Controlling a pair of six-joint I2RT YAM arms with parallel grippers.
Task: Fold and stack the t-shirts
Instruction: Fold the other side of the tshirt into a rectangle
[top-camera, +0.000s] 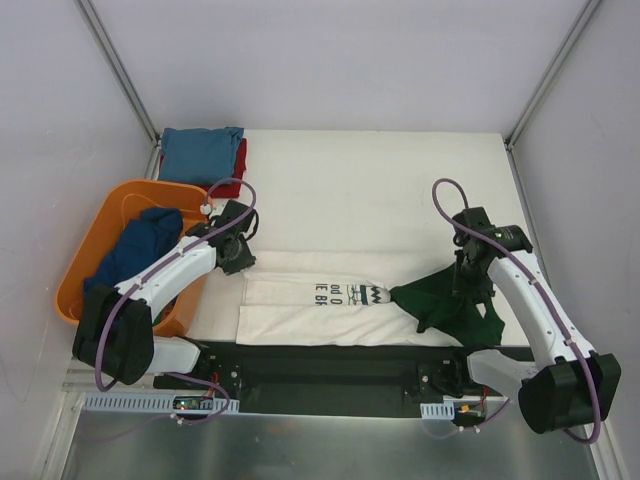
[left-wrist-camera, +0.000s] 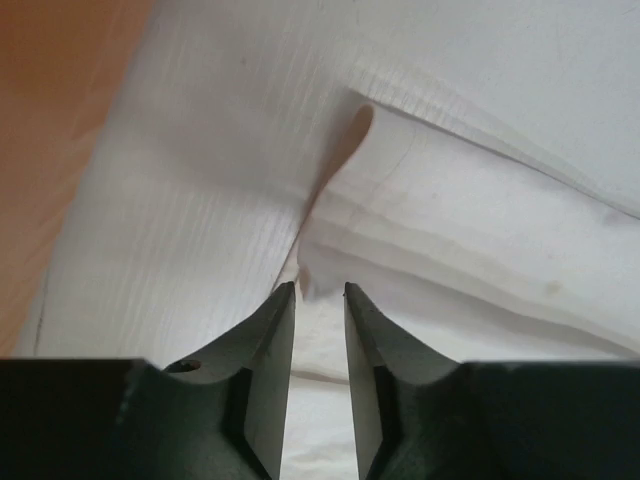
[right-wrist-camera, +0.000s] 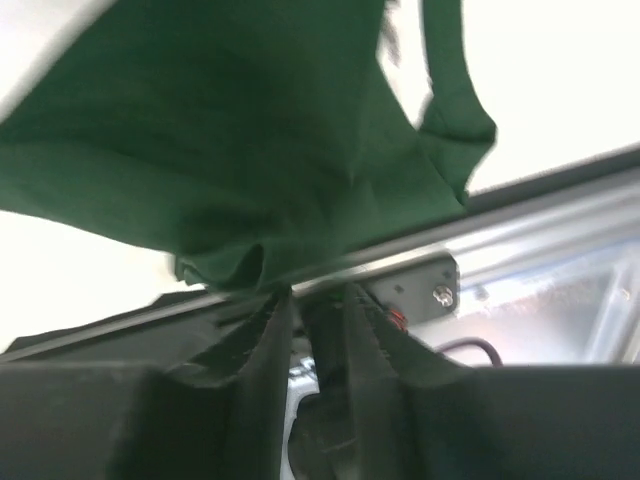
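Observation:
The cream t-shirt (top-camera: 300, 310) with black print lies folded in a long strip near the table's front. Its dark green sleeve (top-camera: 445, 300) lies loose at the right end. My left gripper (top-camera: 237, 258) sits at the strip's far left corner. In the left wrist view its jaws (left-wrist-camera: 320, 288) stand a little open above a fold of cream cloth (left-wrist-camera: 450, 220). My right gripper (top-camera: 468, 278) is empty above the green sleeve. In the right wrist view its jaws (right-wrist-camera: 318, 292) are parted and empty; green cloth (right-wrist-camera: 230, 130) lies beyond them.
A folded blue shirt (top-camera: 200, 152) lies on a red one (top-camera: 240, 160) at the back left. The orange basket (top-camera: 100, 240) at the left holds a navy shirt (top-camera: 140, 245); its wall shows in the left wrist view (left-wrist-camera: 40, 120). A black strip (top-camera: 330, 360) runs along the near edge.

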